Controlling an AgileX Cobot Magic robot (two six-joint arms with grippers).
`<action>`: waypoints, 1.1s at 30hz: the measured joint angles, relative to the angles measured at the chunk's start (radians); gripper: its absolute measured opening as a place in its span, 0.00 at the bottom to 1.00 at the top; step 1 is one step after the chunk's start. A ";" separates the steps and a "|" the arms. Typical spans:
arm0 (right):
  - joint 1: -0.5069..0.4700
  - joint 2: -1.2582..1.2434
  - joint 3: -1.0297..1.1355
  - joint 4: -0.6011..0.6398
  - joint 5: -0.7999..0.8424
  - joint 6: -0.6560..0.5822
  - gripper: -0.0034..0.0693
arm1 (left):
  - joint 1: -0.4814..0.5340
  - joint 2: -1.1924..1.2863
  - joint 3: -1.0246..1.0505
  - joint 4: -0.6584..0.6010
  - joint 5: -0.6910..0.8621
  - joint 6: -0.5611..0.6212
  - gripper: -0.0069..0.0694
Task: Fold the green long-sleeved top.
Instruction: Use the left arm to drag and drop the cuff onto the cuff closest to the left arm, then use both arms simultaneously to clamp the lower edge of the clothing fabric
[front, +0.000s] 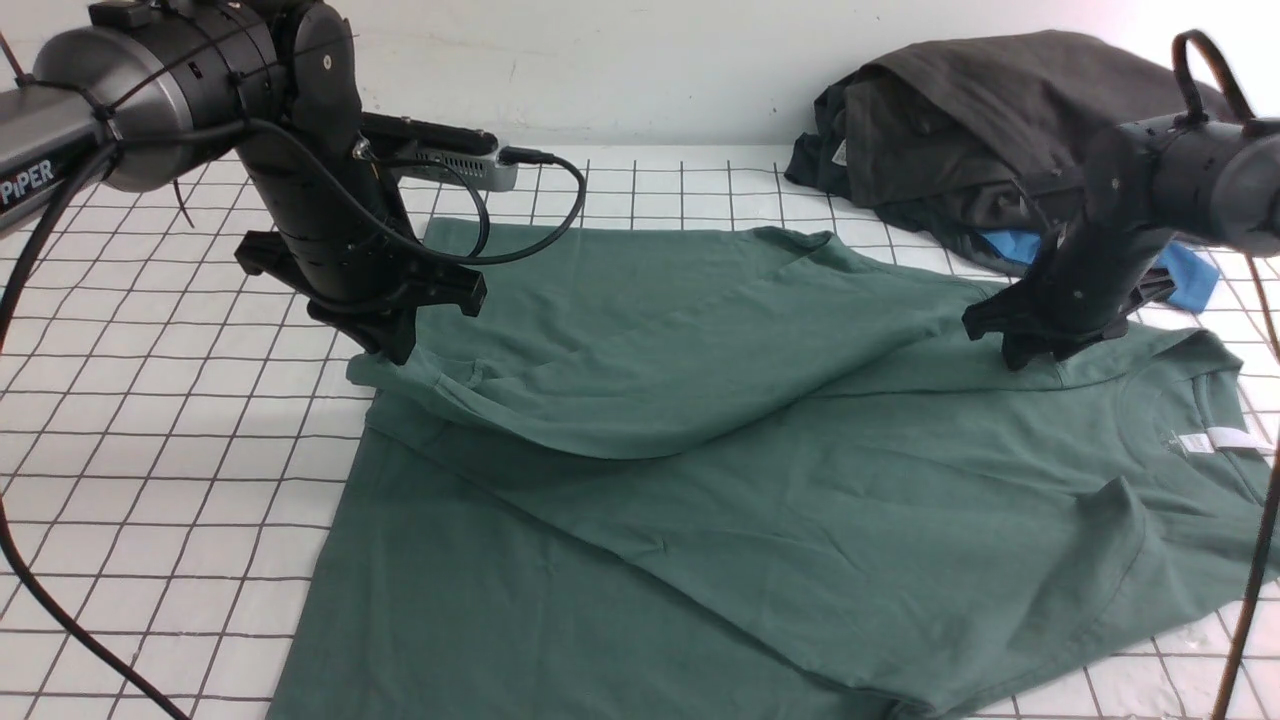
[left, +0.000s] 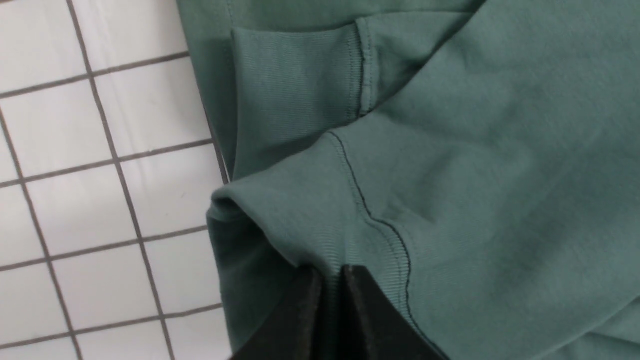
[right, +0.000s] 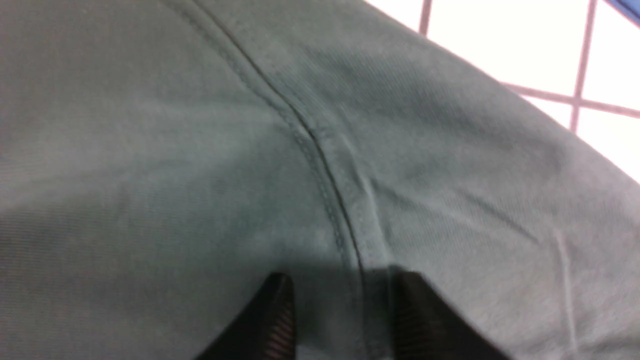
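Left gripper (front: 392, 350) was pinched almost closed on a ribbed edge of the top (front: 700, 500). Top lay spread on the gridded table (front: 150, 420), far side folded over, collar rightward. Right gripper (front: 1035, 358) was closing on a seam, jaws part-way apart.

The long-sleeved top (front: 700, 480) is a muted dark green all over, with a small white label (front: 1212, 440). The table (front: 150, 400) is white with a thin dark grid. The garment heap (front: 960, 110) is charcoal grey, the cloth (front: 1190, 280) bright blue.
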 joint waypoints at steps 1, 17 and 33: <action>0.000 0.001 -0.003 0.000 0.006 -0.015 0.30 | 0.000 0.000 0.000 0.000 0.000 0.000 0.14; -0.049 -0.071 -0.002 -0.087 0.071 -0.063 0.04 | 0.000 0.011 0.000 0.016 -0.005 0.010 0.15; -0.048 -0.115 -0.012 0.103 0.095 -0.113 0.44 | 0.000 -0.059 0.000 0.024 0.026 0.083 0.72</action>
